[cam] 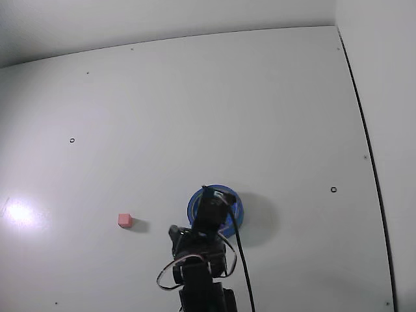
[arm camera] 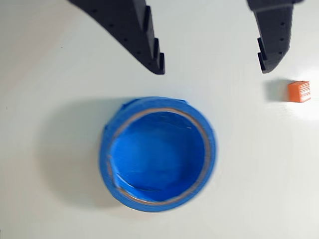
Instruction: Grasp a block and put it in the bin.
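Where pincer (arm camera: 212, 69) gapes, bin (arm camera: 157, 153) empty

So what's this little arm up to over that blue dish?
A small robot arm is hovering over a round blue bowl on a white table. Its tool is open and holds nothing. The bowl looks empty. A tiny orange cube sits on the table well apart from the bowl, to the left in the fixed view. The cube has not been picked up.
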Robot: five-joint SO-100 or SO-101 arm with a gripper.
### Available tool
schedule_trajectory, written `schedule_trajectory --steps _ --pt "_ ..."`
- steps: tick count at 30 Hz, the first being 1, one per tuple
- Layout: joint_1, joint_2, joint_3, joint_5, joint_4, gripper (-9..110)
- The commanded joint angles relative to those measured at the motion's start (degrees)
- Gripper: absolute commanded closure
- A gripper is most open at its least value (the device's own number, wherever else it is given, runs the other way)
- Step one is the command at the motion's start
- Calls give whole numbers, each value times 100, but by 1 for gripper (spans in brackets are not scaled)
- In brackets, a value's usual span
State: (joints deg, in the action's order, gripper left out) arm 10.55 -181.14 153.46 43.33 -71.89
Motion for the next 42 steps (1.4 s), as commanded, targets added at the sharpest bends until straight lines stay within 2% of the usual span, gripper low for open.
schedule_trajectory --steps 1,9,14,24,42 --pt "791 1301 -1433 -193 79 73" --pt "2145 3920 -3094 -870 88 73" --pt "2575 5344 -4096 -1037 88 73" --pt "2672 7506 -5405 -1046 88 73" --pt "2672 9527 -6926 -976 97 73"
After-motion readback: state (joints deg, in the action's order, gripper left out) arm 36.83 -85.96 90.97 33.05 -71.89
